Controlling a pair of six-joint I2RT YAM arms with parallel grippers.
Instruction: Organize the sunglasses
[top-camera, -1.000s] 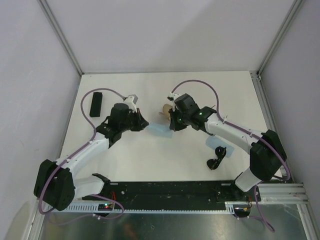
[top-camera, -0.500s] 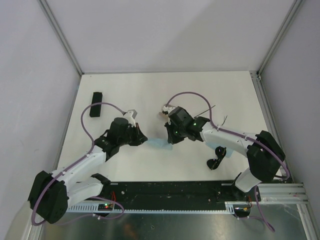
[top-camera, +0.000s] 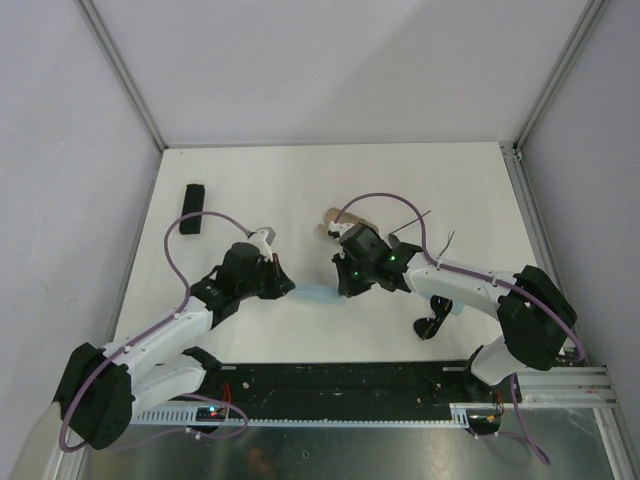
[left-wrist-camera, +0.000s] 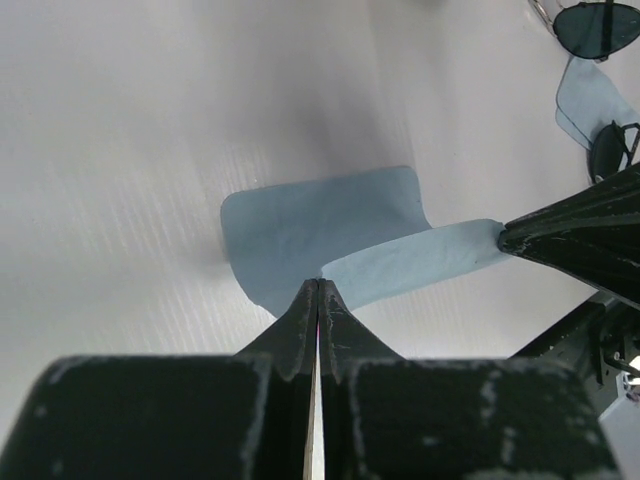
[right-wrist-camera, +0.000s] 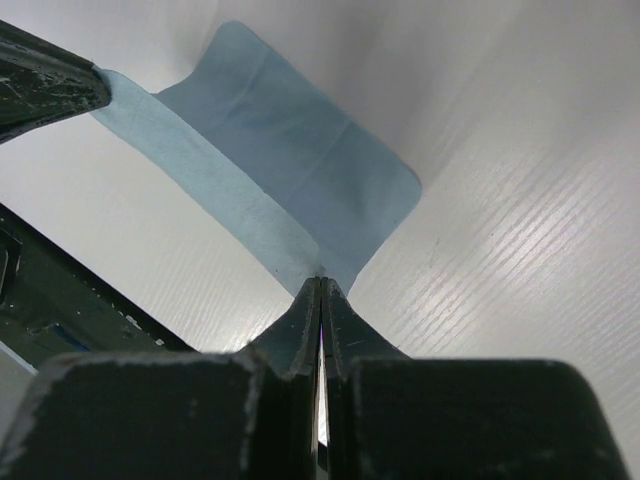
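Note:
A light blue cloth (top-camera: 318, 293) lies partly folded on the white table, one strip lifted over the rest. My left gripper (top-camera: 290, 288) (left-wrist-camera: 318, 285) is shut on the cloth's (left-wrist-camera: 310, 230) left corner. My right gripper (top-camera: 341, 290) (right-wrist-camera: 320, 283) is shut on the opposite corner of the cloth (right-wrist-camera: 300, 150). One pair of sunglasses (top-camera: 432, 318) with dark lenses lies to the right on a second blue cloth (top-camera: 450, 305). The left wrist view shows a thin-rimmed lens (left-wrist-camera: 598, 25) at the top right. It belongs to a second pair.
A beige oval case (top-camera: 329, 217) sits behind the right arm, partly hidden by it. A black oblong case (top-camera: 192, 209) lies at the far left. Grey walls close in the table on three sides, and a black rail (top-camera: 330, 385) runs along the near edge.
Both grippers have moved toward the near edge, carrying the blue cloth's edge with them. They stay shut throughout. The sunglasses and cases have not moved.

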